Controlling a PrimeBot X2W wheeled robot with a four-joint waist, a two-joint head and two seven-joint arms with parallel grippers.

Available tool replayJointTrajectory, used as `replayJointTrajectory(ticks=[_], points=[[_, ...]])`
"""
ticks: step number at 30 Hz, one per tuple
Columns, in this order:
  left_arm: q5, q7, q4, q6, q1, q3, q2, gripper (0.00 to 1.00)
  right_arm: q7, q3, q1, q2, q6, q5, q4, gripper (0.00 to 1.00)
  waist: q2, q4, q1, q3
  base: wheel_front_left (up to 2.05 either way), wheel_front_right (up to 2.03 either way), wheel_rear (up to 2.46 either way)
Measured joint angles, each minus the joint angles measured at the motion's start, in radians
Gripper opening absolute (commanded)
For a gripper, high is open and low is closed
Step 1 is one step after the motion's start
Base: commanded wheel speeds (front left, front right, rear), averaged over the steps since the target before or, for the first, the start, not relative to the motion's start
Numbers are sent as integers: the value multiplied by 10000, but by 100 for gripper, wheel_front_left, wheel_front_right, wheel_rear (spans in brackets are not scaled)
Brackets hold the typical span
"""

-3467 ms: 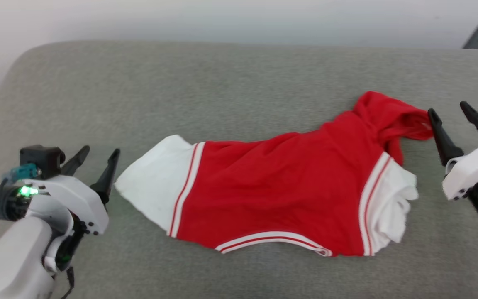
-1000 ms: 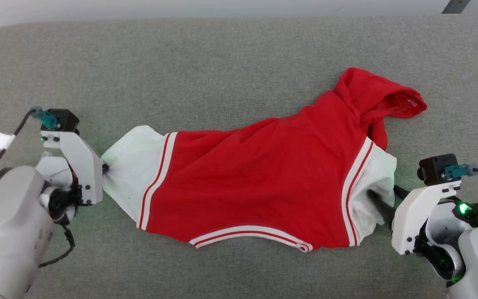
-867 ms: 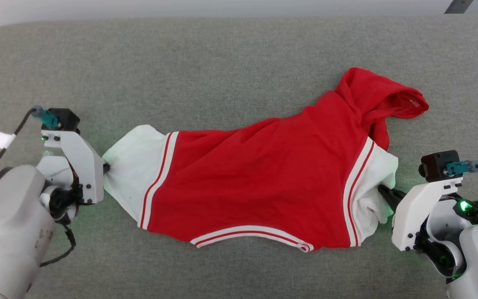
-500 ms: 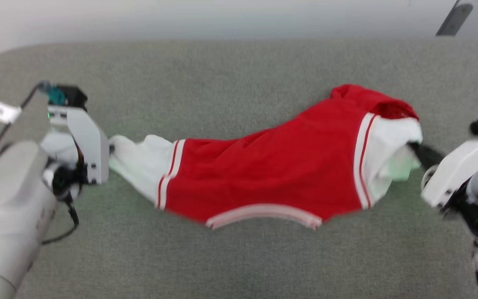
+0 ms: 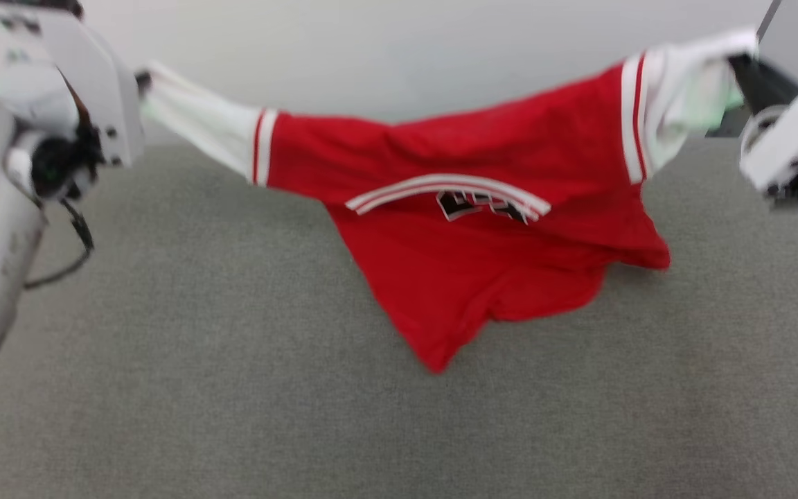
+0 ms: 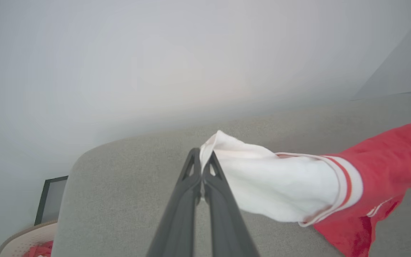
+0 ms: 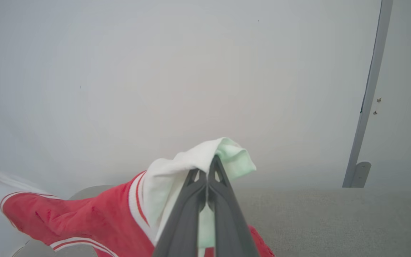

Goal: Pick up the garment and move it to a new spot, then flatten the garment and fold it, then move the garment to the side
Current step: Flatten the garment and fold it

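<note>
Across the head view from eight o'clock round to four spreads the broad grey woven-fabric surface. Above it, strung from ten o'clock to two, hangs the large bright red jersey garment with white short sleeves, its body sagging to a point near the centre; whether that tip brushes the surface I cannot tell. The left pincer is clamped on the left white sleeve end, and the right pincer on the bunched right sleeve. A small dark print sits under the striped neck band. The pick-up looks done; setting down at a new spot, flattening, folding and moving aside remain.
</note>
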Motion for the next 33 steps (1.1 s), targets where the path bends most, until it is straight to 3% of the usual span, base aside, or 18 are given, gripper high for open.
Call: replayJointTrajectory(ticks=[18, 27, 33], points=[[895, -1348, 384, 430, -2431, 182, 190, 0, -2272, 650, -3547, -36, 0, -270, 2619, 0, 0, -77, 0, 114, 0, 0, 0], [1302, -2713, 723, 531, -3261, 161, -334, 0, -4088, 777, -4900, -454, 0, -884, 4069, 0, 0, -30, 0, 1179, 0, 0, 0], [1555, -4146, 1166, 965, -4574, 422, -869, 0, -5944, 986, -6262, -642, 2, -1666, 5037, 0, 0, 12, 0, 2312, 0, 0, 0]])
